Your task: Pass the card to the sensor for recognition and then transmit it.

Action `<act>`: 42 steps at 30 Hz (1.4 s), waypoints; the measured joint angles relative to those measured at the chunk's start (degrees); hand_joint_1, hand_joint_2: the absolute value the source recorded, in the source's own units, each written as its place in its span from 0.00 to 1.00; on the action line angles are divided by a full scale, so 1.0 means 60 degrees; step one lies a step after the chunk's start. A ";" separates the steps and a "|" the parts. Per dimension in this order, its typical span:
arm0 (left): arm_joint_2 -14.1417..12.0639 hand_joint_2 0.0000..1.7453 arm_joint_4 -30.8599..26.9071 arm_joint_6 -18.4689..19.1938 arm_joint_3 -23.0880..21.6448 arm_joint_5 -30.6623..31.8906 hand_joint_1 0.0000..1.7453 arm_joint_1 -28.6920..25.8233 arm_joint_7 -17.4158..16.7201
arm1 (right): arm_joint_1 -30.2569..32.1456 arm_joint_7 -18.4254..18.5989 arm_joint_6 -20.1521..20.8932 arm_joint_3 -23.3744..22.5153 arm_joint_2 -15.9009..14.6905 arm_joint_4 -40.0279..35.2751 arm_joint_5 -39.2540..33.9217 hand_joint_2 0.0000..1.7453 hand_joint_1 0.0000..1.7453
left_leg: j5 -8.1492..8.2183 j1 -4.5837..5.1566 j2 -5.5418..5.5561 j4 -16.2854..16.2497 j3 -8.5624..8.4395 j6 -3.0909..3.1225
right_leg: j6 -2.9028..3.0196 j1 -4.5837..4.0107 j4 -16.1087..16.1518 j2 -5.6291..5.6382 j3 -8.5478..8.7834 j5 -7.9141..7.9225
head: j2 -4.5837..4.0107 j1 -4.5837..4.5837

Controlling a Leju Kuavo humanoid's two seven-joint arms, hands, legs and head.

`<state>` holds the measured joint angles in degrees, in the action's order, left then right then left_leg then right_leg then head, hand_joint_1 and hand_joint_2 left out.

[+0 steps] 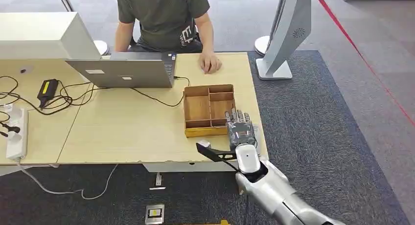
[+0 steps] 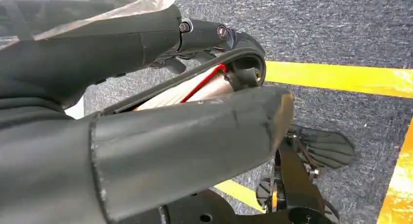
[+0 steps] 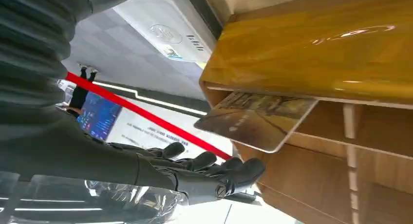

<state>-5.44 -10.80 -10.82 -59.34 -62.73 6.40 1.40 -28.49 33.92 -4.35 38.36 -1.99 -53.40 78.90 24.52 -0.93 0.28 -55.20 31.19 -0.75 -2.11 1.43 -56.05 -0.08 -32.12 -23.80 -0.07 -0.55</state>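
The right hand (image 1: 241, 129) hovers over the near right compartment of the wooden divided tray (image 1: 197, 108) on the table (image 1: 122, 132), at about five o'clock from the tray's middle. Its fingers (image 3: 204, 161) lie stretched out side by side and hold nothing. In the right wrist view the card (image 3: 255, 119) leans in that compartment, one edge propped against the tray's front wall, close beside the fingertips but apart from them.

The step in hand looks like the pick-up — and the tilt is the help here. The raised edge gives a finger something to get under, so the thumb (image 3: 63, 141) should come to one face and the fingers to the other, closing gently so the card is not knocked flat. A card lying flat in that narrow compartment would be far harder to lift.

The left hand (image 2: 160, 136) hangs low over the carpet — it is open.

A person's hand (image 1: 210, 63) rests on the table at about twelve o'clock from the tray, beside a laptop (image 1: 125, 71).
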 joint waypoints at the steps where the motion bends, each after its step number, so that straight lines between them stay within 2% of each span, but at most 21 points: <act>1: 0.0000 0.00 0.0000 0.0000 0.0000 -0.0004 0.00 -0.0002 0.0000 | -0.0012 -0.0007 -0.0007 0.0007 0.0029 0.0029 0.0018 1.00 0.00 | 0.0000 0.0000 0.0000 0.0000 0.0000 0.0000 | 0.0000 0.0000 0.0000 0.0000 0.0000 0.0000 | -0.0004 0.0000; 15: 0.0000 0.00 0.0000 -0.0004 0.0000 -0.0058 0.00 -0.0003 -0.0066 | -0.0200 -0.0058 -0.0087 0.0066 0.0379 0.0419 0.0142 1.00 0.00 | 0.0000 0.0000 0.0000 0.0000 0.0000 0.0000 | 0.0000 0.0000 0.0000 0.0000 0.0000 0.0000 | -0.0004 0.0000; 30: 0.0000 0.00 0.0000 -0.0029 0.0000 -0.0036 0.00 -0.0006 -0.0117 | -0.0363 0.0004 0.0211 0.0128 0.0332 0.0525 -0.0051 1.00 0.00 | 0.0000 0.0000 -0.0001 0.0000 0.0000 0.0000 | 0.0000 0.0000 0.0000 0.0000 0.0000 0.0000 | 0.0000 0.0004; 31: -0.0003 0.00 0.0000 -0.0032 0.0000 -0.0043 0.00 -0.0006 -0.0117 | -0.0364 0.0004 0.0215 0.0135 0.0332 0.0525 -0.0051 1.00 1.00 | 0.0000 0.0000 -0.0001 0.0000 0.0000 0.0000 | 0.0000 0.0000 0.0000 0.0000 -0.0001 0.0000 | -0.0004 0.0000; 42: 0.0000 0.00 0.0000 -0.0106 0.0000 -0.0098 0.00 -0.0004 -0.0168 | -0.0514 -0.0076 0.0455 0.0233 0.0364 0.0419 -0.0557 1.00 1.00 | 0.0000 0.0000 -0.0001 0.0000 -0.0004 0.0000 | 0.0000 -0.0001 0.0001 0.0000 0.0001 0.0000 | -0.0004 0.0000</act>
<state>-5.44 -10.80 -11.45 -59.34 -63.32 6.37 0.39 -31.57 33.46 -1.62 39.76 0.20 -50.88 75.56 24.52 -0.93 0.28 -55.21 31.17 -0.75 -2.11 1.43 -56.04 -0.08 -32.12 -23.80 -0.09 -0.55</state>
